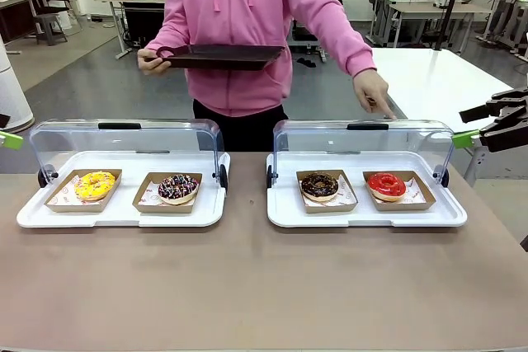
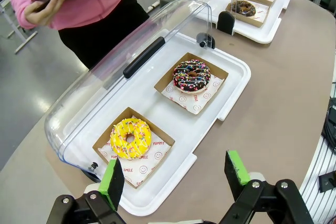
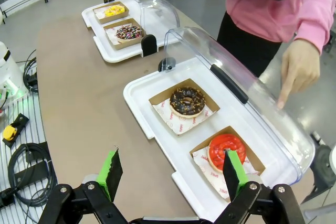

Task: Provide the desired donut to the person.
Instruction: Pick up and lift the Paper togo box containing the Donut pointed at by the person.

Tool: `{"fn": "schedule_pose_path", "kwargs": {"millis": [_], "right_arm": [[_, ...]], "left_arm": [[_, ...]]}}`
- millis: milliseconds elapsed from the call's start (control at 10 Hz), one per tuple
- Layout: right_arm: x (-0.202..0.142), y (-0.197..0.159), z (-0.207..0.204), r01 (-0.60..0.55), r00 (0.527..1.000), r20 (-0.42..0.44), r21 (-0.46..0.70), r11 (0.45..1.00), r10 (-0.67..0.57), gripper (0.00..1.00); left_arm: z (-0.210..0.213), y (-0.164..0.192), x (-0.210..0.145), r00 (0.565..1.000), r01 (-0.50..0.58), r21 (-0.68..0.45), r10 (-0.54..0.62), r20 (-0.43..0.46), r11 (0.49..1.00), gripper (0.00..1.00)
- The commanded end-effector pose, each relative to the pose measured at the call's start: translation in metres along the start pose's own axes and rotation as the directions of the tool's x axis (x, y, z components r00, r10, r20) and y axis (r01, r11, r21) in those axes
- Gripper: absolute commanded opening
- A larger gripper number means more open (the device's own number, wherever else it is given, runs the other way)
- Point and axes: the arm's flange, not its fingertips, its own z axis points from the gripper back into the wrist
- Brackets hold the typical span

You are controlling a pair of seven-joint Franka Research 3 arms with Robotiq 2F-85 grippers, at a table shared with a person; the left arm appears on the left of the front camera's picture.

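The person (image 1: 247, 30) in a pink hoodie stands across the table, holding a dark tray (image 1: 221, 56) in one hand. Their other hand (image 1: 373, 91) points a finger down over the right case, above the red glazed donut (image 1: 387, 185). Beside that donut sits a chocolate donut (image 1: 319, 186). The left case holds a yellow donut (image 1: 95, 185) and a sprinkled chocolate donut (image 1: 178, 188). My left gripper (image 2: 174, 174) hovers open off the left end of the left case. My right gripper (image 3: 172, 173) hangs open near the red donut (image 3: 227, 150), empty.
Each pair of donuts lies in brown paper boats on a white tray (image 1: 363, 218) with a clear lid (image 1: 363, 138) swung open toward the person. The brown tabletop (image 1: 264, 286) in front of the cases is bare. Cables lie off the table's side (image 3: 21, 156).
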Motion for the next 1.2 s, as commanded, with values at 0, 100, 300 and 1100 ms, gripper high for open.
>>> {"fn": "schedule_pose_path", "kwargs": {"millis": [0,100,300,1100], "right_arm": [[-0.001,-0.003,-0.003,-0.013,1.0,0.023,0.008,1.0,0.013,1.0],[-0.001,-0.003,-0.003,-0.013,1.0,0.023,0.008,1.0,0.013,1.0],[-0.001,-0.003,-0.003,-0.013,1.0,0.023,0.008,1.0,0.013,1.0],[0.025,-0.006,-0.025,-0.099,0.971,-0.211,0.069,0.993,0.112,1.0]], "left_arm": [[-0.001,0.001,-0.001,1.0,0.006,-0.009,-0.006,0.007,1.0,1.0],[-0.001,0.001,-0.001,1.0,0.006,-0.009,-0.006,0.007,1.0,1.0],[-0.001,0.001,-0.001,1.0,0.006,-0.009,-0.006,0.007,1.0,1.0],[-0.001,0.001,-0.001,1.0,0.006,-0.009,-0.006,0.007,1.0,1.0]]}}
